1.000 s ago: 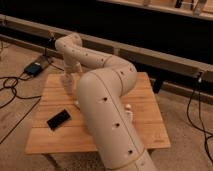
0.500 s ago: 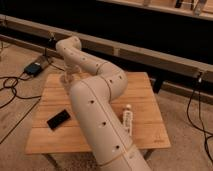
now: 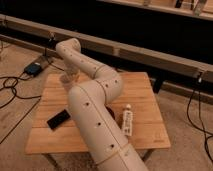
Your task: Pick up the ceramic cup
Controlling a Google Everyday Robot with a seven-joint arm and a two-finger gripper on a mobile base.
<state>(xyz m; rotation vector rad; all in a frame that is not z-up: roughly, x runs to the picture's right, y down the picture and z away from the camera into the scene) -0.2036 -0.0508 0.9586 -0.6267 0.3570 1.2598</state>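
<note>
My white arm reaches across the wooden table [image 3: 145, 100] to its far left corner. The gripper [image 3: 69, 75] hangs at the end of the arm, pointing down over that corner. A pale cup-like shape, apparently the ceramic cup [image 3: 65, 83], stands right at the gripper, mostly covered by it. I cannot tell whether the gripper touches it.
A flat black object [image 3: 58, 120] lies at the table's front left. A white tube [image 3: 127, 121] lies at the front right, close to my arm's lower link. A blue box [image 3: 34, 67] and cables lie on the floor to the left. A dark wall with a rail runs behind.
My arm's elbow has swung left, uncovering the white tube and more of the table. The gripper end stays over the far left corner.
</note>
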